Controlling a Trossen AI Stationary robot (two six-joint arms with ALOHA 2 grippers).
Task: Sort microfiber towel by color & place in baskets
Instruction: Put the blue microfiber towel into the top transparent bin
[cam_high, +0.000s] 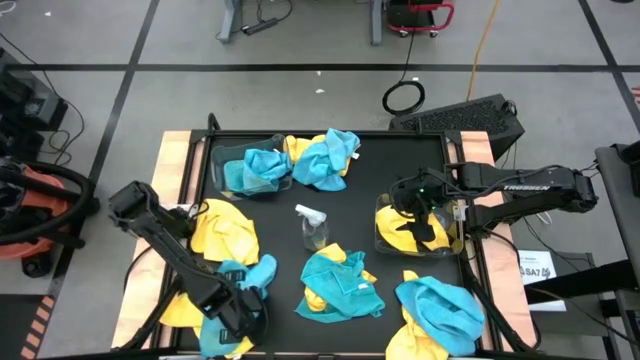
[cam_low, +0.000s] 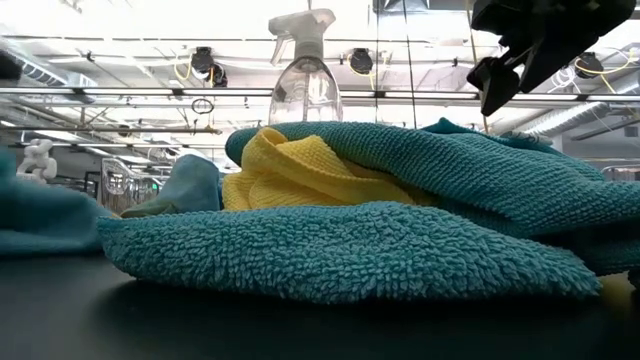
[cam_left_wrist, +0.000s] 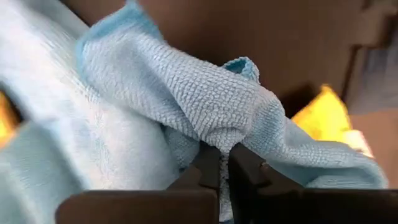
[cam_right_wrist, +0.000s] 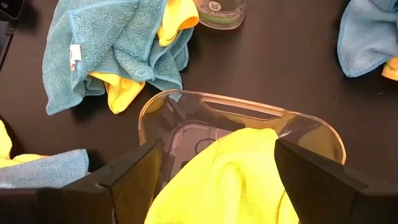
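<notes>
Two clear bins are sitting on the table (cam_high: 190, 165): the left bin (cam_high: 252, 180) holding blue cloth, the right bin (cam_high: 385, 232) holding a yellow towel (cam_right_wrist: 230, 180); one spray bottle (cam_high: 312, 226) is standing between them, and loose towels are lying around in about six heaps, blue and yellow mixed, exact count unclear. The left gripper (cam_left_wrist: 219, 171), arm stretching low toward the table's near left corner, is pinching a fold of blue towel (cam_left_wrist: 186, 93) between fingers pressed together. The right gripper (cam_right_wrist: 217, 165) is hovering over the right bin, fingers (cam_right_wrist: 134, 174) standing wide apart, the yellow towel lying between and below them.
</notes>
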